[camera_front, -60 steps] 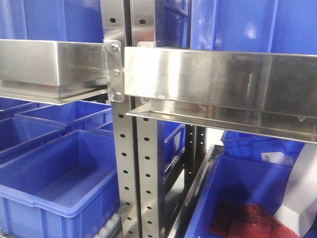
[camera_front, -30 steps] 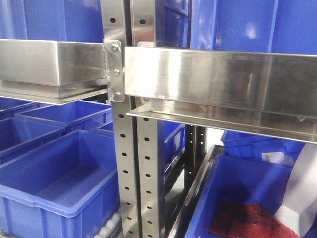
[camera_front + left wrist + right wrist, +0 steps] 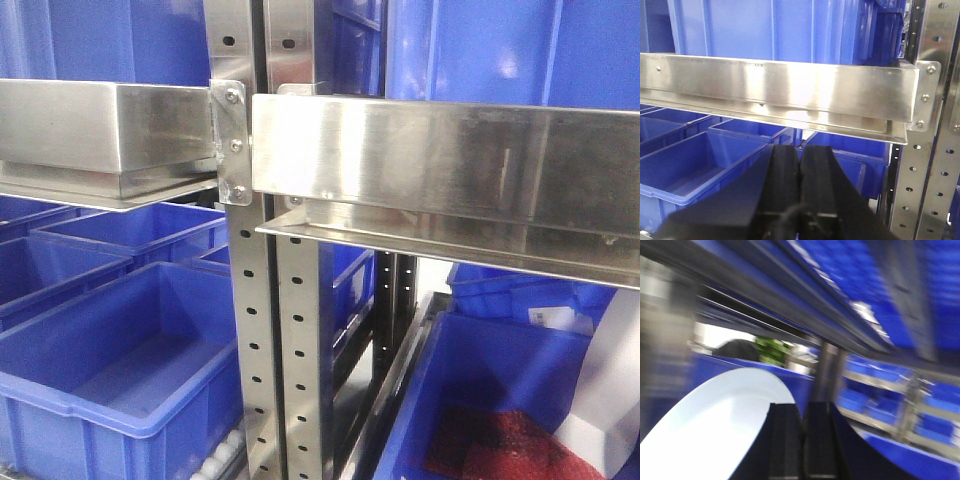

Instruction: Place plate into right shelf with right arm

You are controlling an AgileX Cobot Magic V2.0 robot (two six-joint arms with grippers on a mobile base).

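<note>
Plates: I count one round, shallow, plain white plate (image 3: 715,425), seen only in my right wrist view; its lower left part is cut off by the frame edge and motion blur softens its rim.
Right pincer: the dark black right gripper (image 3: 801,415) has its two fingers drawn almost together, with the plate's edge meeting them at the left finger; it looks clamped on the plate, though the blur hides the exact contact.
Left pincer: the black left gripper (image 3: 799,157) is closed with nothing between the fingers, which press together in front of a blue bin.
Shelf: I see one shiny stainless-steel rack (image 3: 440,165) with perforated upright posts and flat ledges; two ledges meet at the central posts in the front view.
Plate position: in the front view a white shape (image 3: 612,385) cut off at the lower right edge sits beside the lower right blue plastic bin (image 3: 480,380); I cannot tell whether this is the plate.
Bins: at least five big blue bins show in the front view, several only partly visible.
Red stuff: one dark red mesh-like mass (image 3: 500,445) lies in the lower right bin, cut off at the bottom.
Hard to read: the right wrist view is smeared; a green and dark patch (image 3: 765,351) behind the plate is unidentifiable.
</note>
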